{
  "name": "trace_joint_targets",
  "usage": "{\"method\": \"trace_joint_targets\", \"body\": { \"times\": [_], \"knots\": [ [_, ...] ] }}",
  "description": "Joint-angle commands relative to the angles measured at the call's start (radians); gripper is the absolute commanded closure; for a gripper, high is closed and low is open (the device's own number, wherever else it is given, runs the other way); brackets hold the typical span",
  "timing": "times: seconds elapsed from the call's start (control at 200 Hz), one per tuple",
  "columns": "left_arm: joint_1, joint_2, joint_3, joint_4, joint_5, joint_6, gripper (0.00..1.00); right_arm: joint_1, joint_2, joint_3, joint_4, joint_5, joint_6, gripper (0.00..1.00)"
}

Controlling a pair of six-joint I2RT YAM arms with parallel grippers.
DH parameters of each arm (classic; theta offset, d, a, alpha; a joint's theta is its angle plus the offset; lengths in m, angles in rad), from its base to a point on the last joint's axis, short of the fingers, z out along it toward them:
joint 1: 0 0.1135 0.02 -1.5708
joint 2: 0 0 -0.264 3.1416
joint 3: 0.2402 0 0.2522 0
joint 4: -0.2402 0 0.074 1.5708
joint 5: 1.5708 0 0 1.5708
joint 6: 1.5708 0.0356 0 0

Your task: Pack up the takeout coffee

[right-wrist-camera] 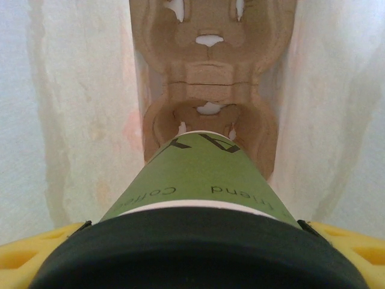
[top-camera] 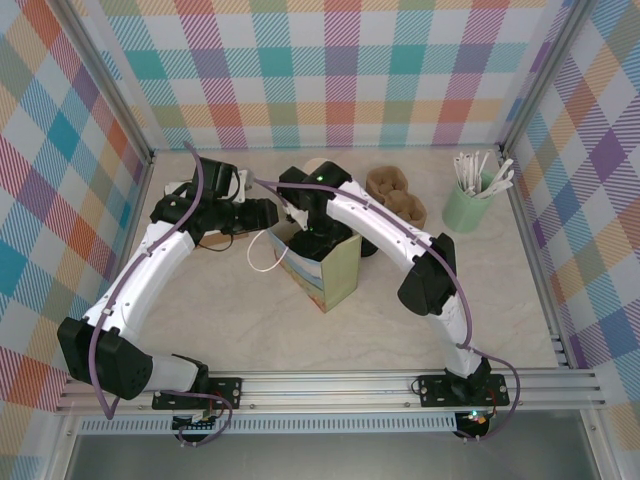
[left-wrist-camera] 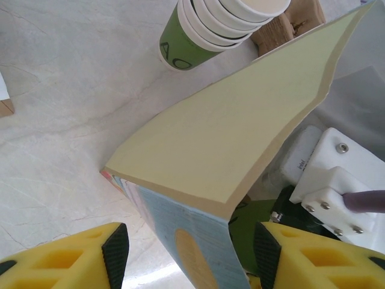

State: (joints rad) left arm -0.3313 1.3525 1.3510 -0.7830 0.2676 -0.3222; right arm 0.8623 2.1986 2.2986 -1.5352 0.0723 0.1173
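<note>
Seen from above, the bag (top-camera: 335,275) stands at the middle of the table (top-camera: 250,335). Bare top lies open from 3 round to 8 o'clock of it. A rail (top-camera: 330,385) closes the near edge. Both arms crowd the bag's mouth from 9 to 1 o'clock. Spare carriers (top-camera: 397,195) sit at 1 o'clock and the pot (top-camera: 468,205) at 2, well apart from the bag.

The right wrist view looks inside the bag. The right gripper (right-wrist-camera: 195,247) clamps the cup (right-wrist-camera: 201,174), lid (right-wrist-camera: 186,256) on, with a yellow finger at each side. The bag's walls (right-wrist-camera: 78,120) run close at 9 and 3 o'clock, leaving little side room. A carrier (right-wrist-camera: 207,78) lies on the bag floor, and the cup's base is over its near well. I cannot tell whether they touch.

The left wrist view shows the outside. The left gripper (left-wrist-camera: 191,253) stands about half parted, straddling the bag's (left-wrist-camera: 240,120) top corner, with a gap showing at its 9 o'clock pad. A slice of the cup's green wall (left-wrist-camera: 246,232) shows inside the mouth. The stack (left-wrist-camera: 204,30) leans at 12 o'clock, near the bag, with clear table from 8 to 11.
</note>
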Motion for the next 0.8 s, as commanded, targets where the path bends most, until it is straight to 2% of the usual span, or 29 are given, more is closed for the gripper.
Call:
{"method": "trace_joint_targets", "body": {
  "times": [0.0,0.795],
  "knots": [
    [0.003,-0.010,0.026,-0.013,-0.018,-0.003,0.41,-0.009,0.018,-0.022,0.009,0.014,-0.017,0.15],
    [0.003,0.017,0.044,-0.022,-0.021,0.003,0.40,-0.023,0.015,-0.143,0.109,-0.039,-0.036,0.15]
  ]
}}
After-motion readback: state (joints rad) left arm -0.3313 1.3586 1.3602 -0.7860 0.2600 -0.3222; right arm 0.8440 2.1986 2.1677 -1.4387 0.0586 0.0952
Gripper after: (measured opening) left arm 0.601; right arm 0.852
